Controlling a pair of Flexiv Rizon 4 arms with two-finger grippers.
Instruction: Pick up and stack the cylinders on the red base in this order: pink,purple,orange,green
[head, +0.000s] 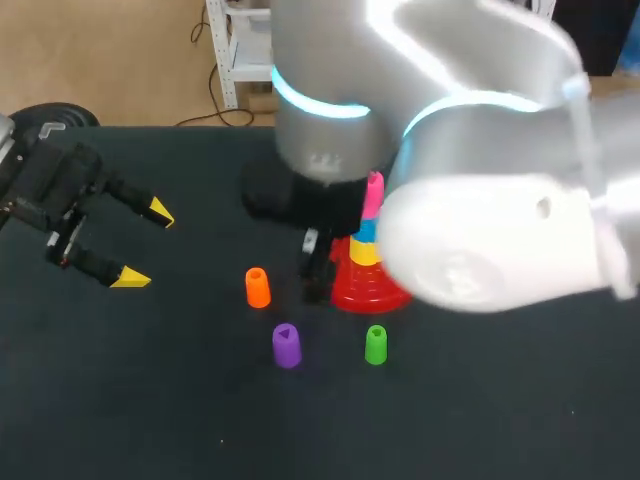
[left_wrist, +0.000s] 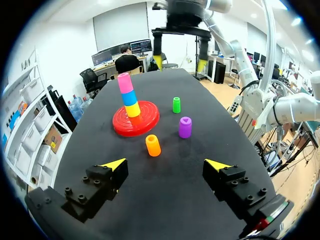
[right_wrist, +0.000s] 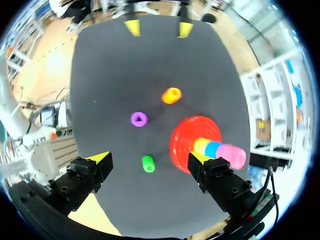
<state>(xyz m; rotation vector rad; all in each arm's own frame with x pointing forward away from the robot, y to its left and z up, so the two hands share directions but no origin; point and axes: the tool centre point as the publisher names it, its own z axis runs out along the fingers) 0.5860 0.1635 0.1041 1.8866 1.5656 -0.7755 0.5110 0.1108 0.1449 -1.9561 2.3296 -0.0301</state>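
The pink cylinder (head: 373, 195) already tops the stack on the red base (head: 365, 292). The purple cylinder (head: 286, 345) stands on the near side, left of the green cylinder (head: 375, 344). It looks light, stiff and smooth, so pinch its round sides midway. The left gripper (head: 145, 245) and right gripper (right_wrist: 148, 159) both hang empty, jaws apart.

Bright, even overhead light leaves faint shadows (soft-edged) on the table (head: 150, 420) and glare on the right arm (head: 470, 250).
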